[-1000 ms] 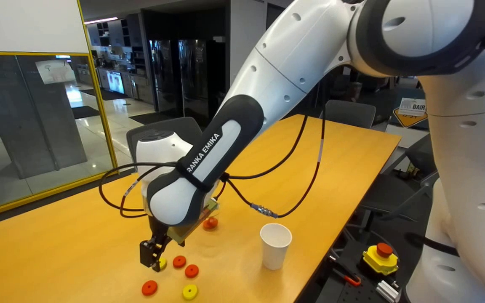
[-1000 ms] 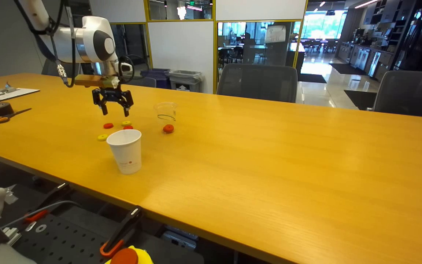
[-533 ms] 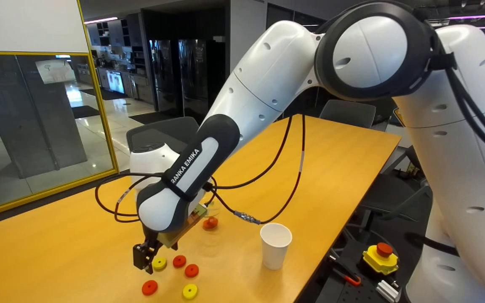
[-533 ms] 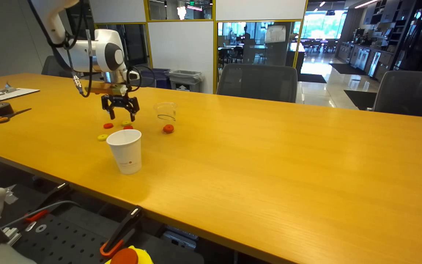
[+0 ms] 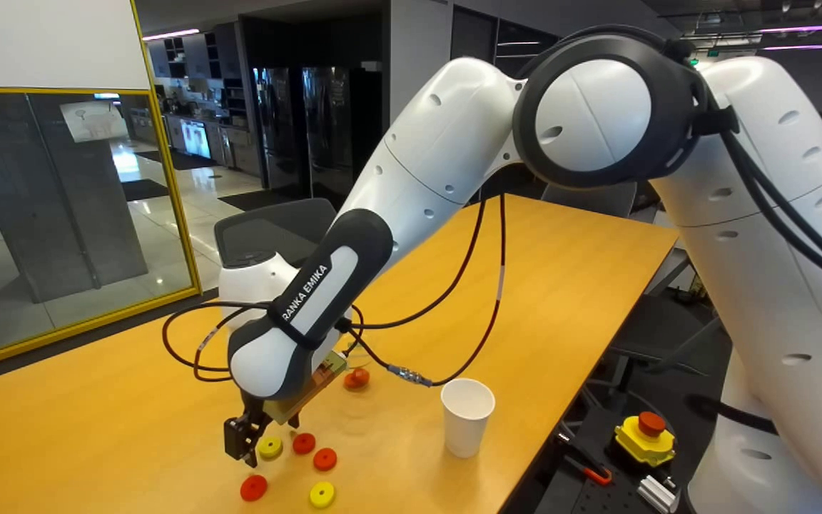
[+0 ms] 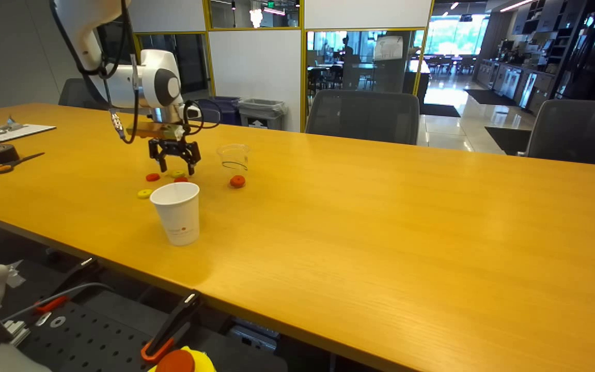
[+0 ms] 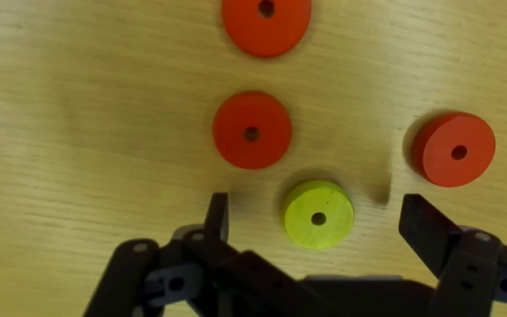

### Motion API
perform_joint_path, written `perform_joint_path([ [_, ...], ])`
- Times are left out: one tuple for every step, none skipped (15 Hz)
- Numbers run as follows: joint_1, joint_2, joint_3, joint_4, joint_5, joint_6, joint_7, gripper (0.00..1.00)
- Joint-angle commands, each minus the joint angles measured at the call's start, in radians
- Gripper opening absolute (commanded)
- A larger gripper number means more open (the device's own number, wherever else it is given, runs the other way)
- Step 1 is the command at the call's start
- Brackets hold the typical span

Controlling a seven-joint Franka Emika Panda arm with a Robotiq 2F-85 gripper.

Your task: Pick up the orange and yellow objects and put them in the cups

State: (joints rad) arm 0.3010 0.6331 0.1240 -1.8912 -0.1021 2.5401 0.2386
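Wrist view: gripper [image 7: 317,215] spread, matte black fingers [image 7: 425,233] well apart, yellow disc [image 7: 304,231] showing between them with a gap on both sides.
Red-orange discs [image 7: 253,110]: three visible here, smooth, round, flat-topped, center hole; one cut by the top edge.
Table [image 7: 82,154]: pale wood, fine streaky grain, discs lying on it.
Second yellow disc [image 5: 323,500]: near side of the group, same holed shape.
Clear cup [image 6: 234,156]: thin, see-through, walls hard to make out; red-orange piece [image 6: 237,182] at its base, inside or just beside, cannot tell; arm [image 5: 447,135] partly in front of it in an exterior view.
White paper cup [image 6: 176,212]: upright, tapered, well apart from gripper; small print [image 6: 177,231] with red mark, too tiny to read; rim overlaps a disc behind.
Lettering on arm: "RANKA EMIKA" legible, runs into black strap [image 5: 295,332]; shell glossy white, dark bands.
Yellow box [image 5: 641,451]: red button [image 6: 176,362] on top; bottom edge cuts both off in that exterior view.
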Motion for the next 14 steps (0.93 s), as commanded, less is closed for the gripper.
perform_joint_path([
  [0.005,0.019,-0.006,0.037,0.02,-0.008,-0.013,1.0],
  [0.005,0.021,-0.007,0.038,0.02,-0.008,-0.012,1.0],
  [0.004,0.022,-0.007,0.039,0.021,-0.008,-0.013,1.0],
  [0.005,0.023,-0.009,0.041,0.019,-0.009,-0.012,1.0],
  [0.007,0.025,-0.012,0.041,0.017,-0.007,-0.009,0.75],
  [0.008,0.025,-0.013,0.041,0.015,-0.004,-0.009,0.72],
  [0.009,0.027,-0.014,0.042,0.015,-0.005,-0.008,0.66],
  [0.008,0.027,-0.014,0.044,0.015,-0.005,-0.008,0.56],
  [0.007,0.027,-0.014,0.045,0.016,-0.006,-0.009,0.49],
  [0.008,0.025,-0.015,0.047,0.016,-0.006,-0.008,0.42],
  [0.009,0.024,-0.017,0.048,0.015,-0.006,-0.006,0.34],
  [0.009,0.023,-0.018,0.049,0.014,-0.007,-0.006,0.27],
  [0.01,0.02,-0.019,0.049,0.014,-0.008,-0.005,0.19],
  [0.011,0.015,-0.02,0.048,0.013,-0.008,-0.004,0.22],
])
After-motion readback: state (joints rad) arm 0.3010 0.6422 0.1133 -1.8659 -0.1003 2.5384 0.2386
